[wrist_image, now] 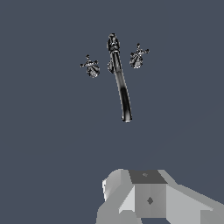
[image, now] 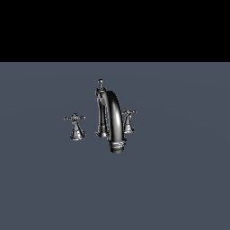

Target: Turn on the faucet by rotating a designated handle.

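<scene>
The chrome faucet (image: 112, 117) stands on the grey floor in the middle of the exterior view. It has a tall arched spout, a small finial knob (image: 100, 82) on top and two cross handles. One handle (image: 75, 120) is on the exterior view's left. The other handle (image: 129, 114) is on its right, partly behind the spout. The wrist view looks down on the faucet (wrist_image: 121, 83) and both handles (wrist_image: 90, 66) (wrist_image: 138, 56) from well above. My gripper (wrist_image: 146, 194) shows only as grey blocks at the frame's edge, far from the faucet and touching nothing. The arm does not show in the exterior view.
A flat dark grey-blue floor (image: 179, 179) surrounds the faucet on all sides. A black background fills the top of the exterior view. No other objects show.
</scene>
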